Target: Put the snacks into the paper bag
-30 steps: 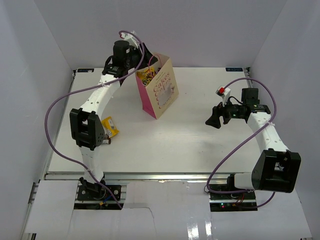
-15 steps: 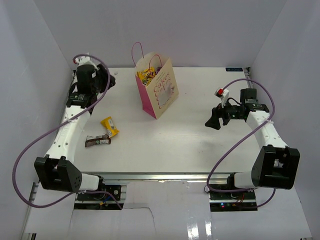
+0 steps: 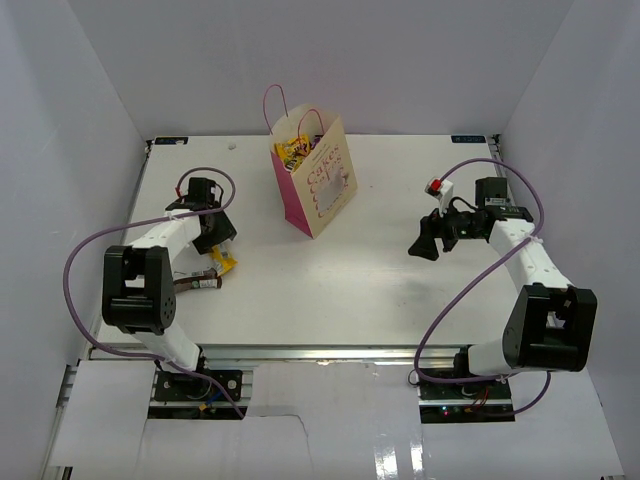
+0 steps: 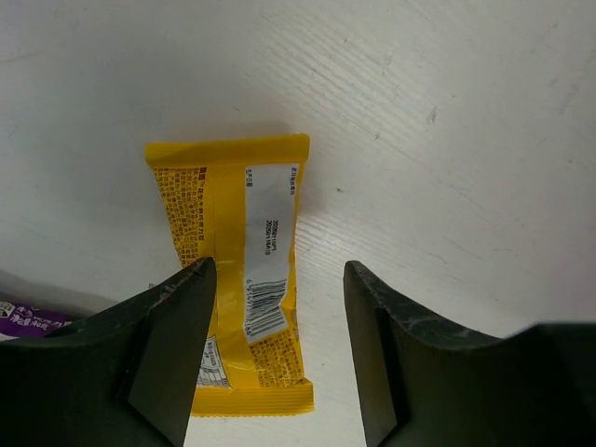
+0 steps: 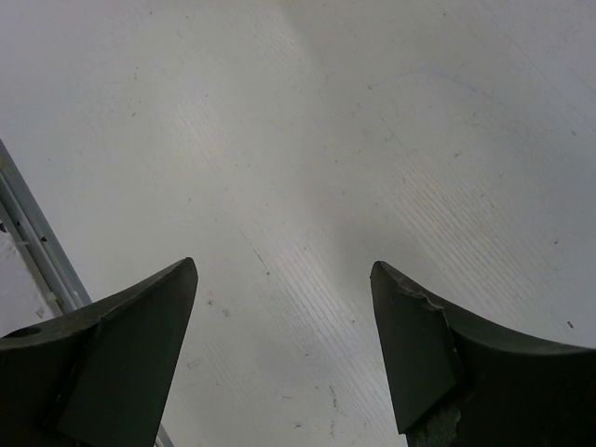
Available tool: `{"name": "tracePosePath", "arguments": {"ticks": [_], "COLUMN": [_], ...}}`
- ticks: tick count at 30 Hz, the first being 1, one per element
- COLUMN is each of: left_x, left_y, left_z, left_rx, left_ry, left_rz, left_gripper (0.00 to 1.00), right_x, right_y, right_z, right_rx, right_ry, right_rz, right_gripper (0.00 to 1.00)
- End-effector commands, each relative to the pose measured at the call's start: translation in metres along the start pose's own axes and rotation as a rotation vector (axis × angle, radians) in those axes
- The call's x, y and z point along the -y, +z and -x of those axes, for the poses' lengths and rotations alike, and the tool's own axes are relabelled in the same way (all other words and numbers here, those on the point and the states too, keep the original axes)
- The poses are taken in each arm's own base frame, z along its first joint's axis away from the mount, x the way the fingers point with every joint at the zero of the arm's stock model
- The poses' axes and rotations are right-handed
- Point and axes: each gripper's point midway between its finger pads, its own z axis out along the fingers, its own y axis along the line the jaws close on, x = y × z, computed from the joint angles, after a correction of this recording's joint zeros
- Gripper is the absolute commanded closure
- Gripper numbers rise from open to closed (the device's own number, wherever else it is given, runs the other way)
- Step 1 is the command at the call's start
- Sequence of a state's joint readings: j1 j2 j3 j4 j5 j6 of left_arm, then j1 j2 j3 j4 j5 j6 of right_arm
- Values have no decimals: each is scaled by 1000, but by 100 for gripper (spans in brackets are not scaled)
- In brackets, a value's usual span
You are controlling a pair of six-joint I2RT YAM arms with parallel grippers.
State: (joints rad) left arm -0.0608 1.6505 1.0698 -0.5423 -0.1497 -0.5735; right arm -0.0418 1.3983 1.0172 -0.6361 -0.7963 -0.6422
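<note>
The paper bag (image 3: pixel 318 190) stands upright at the back middle of the table, with yellow snack wrappers (image 3: pixel 294 151) showing in its mouth. A yellow snack packet (image 3: pixel 226 262) lies flat on the left of the table; in the left wrist view it (image 4: pixel 233 279) lies barcode side up. A brown candy bar (image 3: pixel 196 284) lies just beside it, and a purple corner of it (image 4: pixel 28 321) shows at the left edge. My left gripper (image 4: pixel 277 279) is open and hovers right over the yellow packet, with the packet under the left finger and the gap. My right gripper (image 3: pixel 424 240) is open and empty above the bare table.
White walls enclose the table on the left, back and right. The metal front edge of the table (image 3: pixel 330 352) runs along the near side. Purple cables loop from both arms.
My left arm has swung from the bag's mouth out to the far left, then folded down over the yellow packet. The right arm has hardly moved.
</note>
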Motion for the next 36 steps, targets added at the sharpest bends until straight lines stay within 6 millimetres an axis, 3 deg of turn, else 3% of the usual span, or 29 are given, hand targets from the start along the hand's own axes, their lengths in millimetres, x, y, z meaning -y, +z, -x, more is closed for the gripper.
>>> {"name": "tracePosePath", "arguments": {"ticks": [1,6,15,21,26,27,32,35,36], "left_x": [1,-13,-24,-36,-37,-33,-15,7,16], "left_y": [-3,-2,-2,10,15,13,1,-14,-19], "left_z": [12,1,-17,-37,-43,-39,-23,-15,-11], "left_rx": [35,0,-49,-117,-140,-128,-85,-62,-49], "left_ry": [-6,-3,8,30,29,26,26,20,15], "left_rz": [10,72,98,150,155,138,49,-75,-122], "left_gripper": [33,39,36,37,57,66,81,89,90], "right_x": [-4,-4,-20,-25,-33,-39,-93,-115,-132], "right_y": [-2,-1,13,16,12,11,3,13,22], "right_z": [7,11,26,35,44,48,65,79,83], "right_rx": [5,0,-21,-17,1,11,84,95,84], "right_ry": [-19,-28,-79,-105,-149,-173,-417,-581,-590], "right_rz": [5,13,73,89,113,131,313,340,369], "right_gripper": [19,19,20,20,20,20,19,19,19]}}
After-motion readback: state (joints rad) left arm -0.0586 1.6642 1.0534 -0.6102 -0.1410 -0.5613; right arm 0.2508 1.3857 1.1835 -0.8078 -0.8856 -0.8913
